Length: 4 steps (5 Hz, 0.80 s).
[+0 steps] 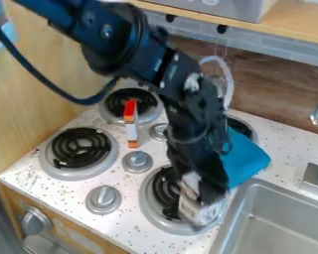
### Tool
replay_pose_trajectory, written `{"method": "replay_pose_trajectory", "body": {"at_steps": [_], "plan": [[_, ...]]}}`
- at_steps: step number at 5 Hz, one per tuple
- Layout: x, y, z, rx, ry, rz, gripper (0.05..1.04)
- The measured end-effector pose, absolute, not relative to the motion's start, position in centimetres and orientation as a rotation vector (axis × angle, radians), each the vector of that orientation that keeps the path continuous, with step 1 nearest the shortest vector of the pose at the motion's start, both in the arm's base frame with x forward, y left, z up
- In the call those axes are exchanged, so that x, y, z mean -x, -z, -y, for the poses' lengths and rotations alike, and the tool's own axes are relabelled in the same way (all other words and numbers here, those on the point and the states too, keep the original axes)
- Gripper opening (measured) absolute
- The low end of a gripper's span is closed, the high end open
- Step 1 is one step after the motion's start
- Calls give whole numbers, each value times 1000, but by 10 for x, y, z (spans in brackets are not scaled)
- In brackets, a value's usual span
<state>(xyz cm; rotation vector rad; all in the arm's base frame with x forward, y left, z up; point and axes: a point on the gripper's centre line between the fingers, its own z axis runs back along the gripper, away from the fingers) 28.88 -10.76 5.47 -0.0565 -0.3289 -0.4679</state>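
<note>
At the left, the front-left coil burner point(81, 148) sits in its round metal pan, sunk into the speckled tabletop point(29, 174), presumably so that a pot would rest level. Just right of it, the round knobs point(103, 199) stand between the burners, likely placed for easy turning. A slim red, white and orange item point(131, 124) is between the front-left burner and the middle of the stove, its red end over the edge of the rear-left burner point(138, 99); nothing visible props or clamps it, so its placing looks casual.

The black claw point(202, 194) hangs low over the front-right burner point(149, 211), its arm slanting down from the upper left, probably to come at this spot from above. Directly at the claw is a pale, partly clear object point(200, 212), over the right part of that burner; whether the claw is wide, narrow or gripping this object, I cannot tell.

Right of the arm, a blue cloth point(247, 158) lies bunched beside the rear-right burner point(240, 127), near the metal sink point(275, 233), perhaps simply laid aside there.
</note>
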Motion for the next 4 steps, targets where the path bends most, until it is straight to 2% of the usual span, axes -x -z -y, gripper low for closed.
{"method": "replay_pose_trajectory", "body": {"at_steps": [2,4], "plan": [[-253,-44,113,38,524,280,818],[-243,-37,110,25,542,254,818]]}}
